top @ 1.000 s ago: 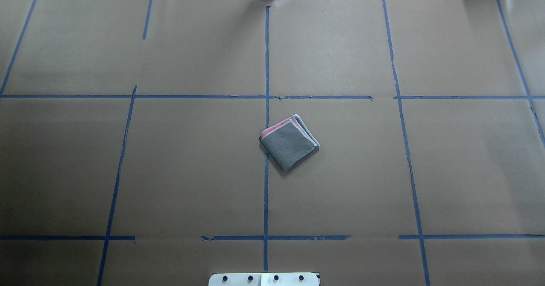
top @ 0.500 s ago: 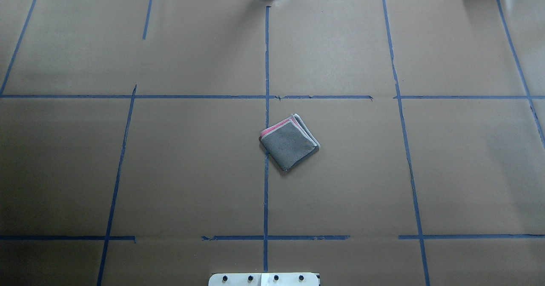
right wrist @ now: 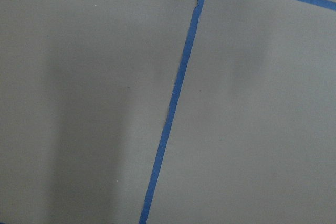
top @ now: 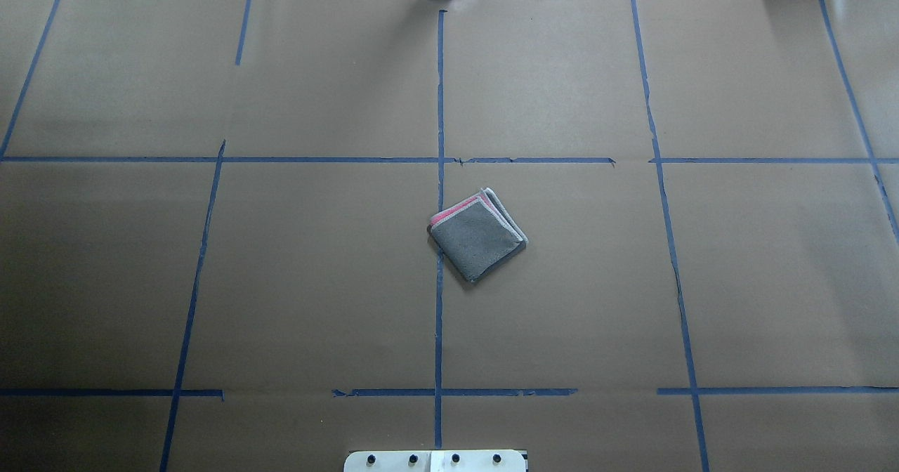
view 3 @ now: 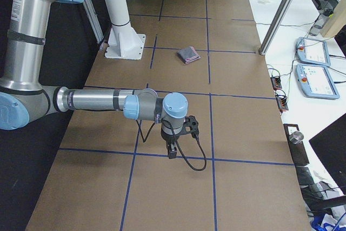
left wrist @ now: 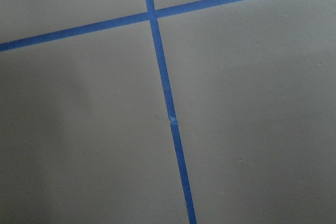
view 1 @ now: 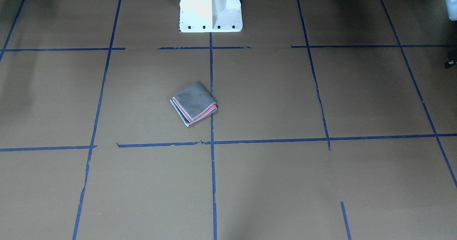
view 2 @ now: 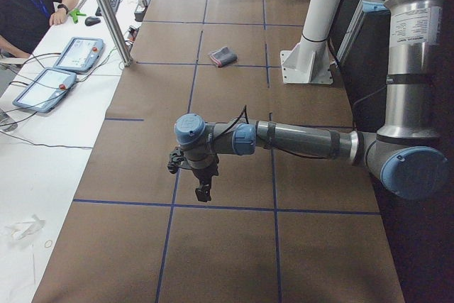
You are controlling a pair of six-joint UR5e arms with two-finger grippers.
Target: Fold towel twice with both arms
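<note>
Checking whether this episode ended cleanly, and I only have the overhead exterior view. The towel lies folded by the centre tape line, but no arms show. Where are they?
Observer: The exterior left view shows the left arm stretched out low, its left gripper pointing down over blue tape, far from the towel.
Operator: And the right one?
Observer: The exterior right view shows the right gripper hanging the same way, also far from the towel.
Operator: Holding anything?
Observer: Both wrist cameras show only brown paper and blue tape. Whether the grippers are open or shut, I cannot tell.
</note>
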